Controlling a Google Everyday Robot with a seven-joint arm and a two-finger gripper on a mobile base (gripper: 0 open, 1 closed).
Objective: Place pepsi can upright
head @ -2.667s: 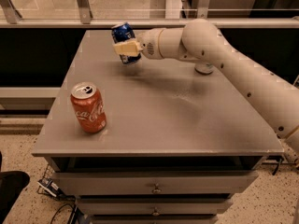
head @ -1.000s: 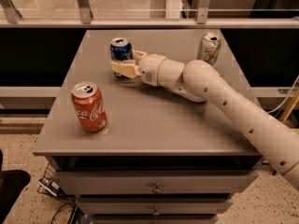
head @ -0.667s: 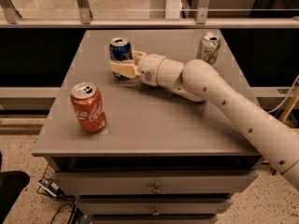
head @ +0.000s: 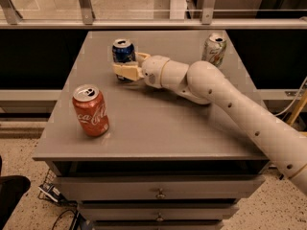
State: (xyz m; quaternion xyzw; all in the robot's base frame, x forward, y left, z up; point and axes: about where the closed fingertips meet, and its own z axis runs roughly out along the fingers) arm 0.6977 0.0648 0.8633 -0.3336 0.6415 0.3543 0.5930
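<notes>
The pepsi can [head: 123,51] stands between the two fingers of the claw [head: 127,64]. Its long axis points straight up, its silver top with the opening faces the ceiling, and its base sits on the grey desk [head: 158,128]. The claw comes to it from the side, low over the desk, and the arm stretches away from it toward the near right corner. One pale finger [head: 123,72] lies across the lower front of the can and the other is at its far right side. As far as I can see both are opening, so I judge that the claw is no longer closed on the can and is already wider than it.

This is the relation that matters for the next move. The can is inside the claw, not beside it, and it is already upright. I think the placing is almost done. What remains is to finish opening the fingers and draw the claw back along the line of the arm, without pushing the can over.

The red Coca-Cola can [head: 90,110] stands well apart from the claw on its near left side. The 7up can [head: 214,49] stands behind the forearm, also well apart.
</notes>
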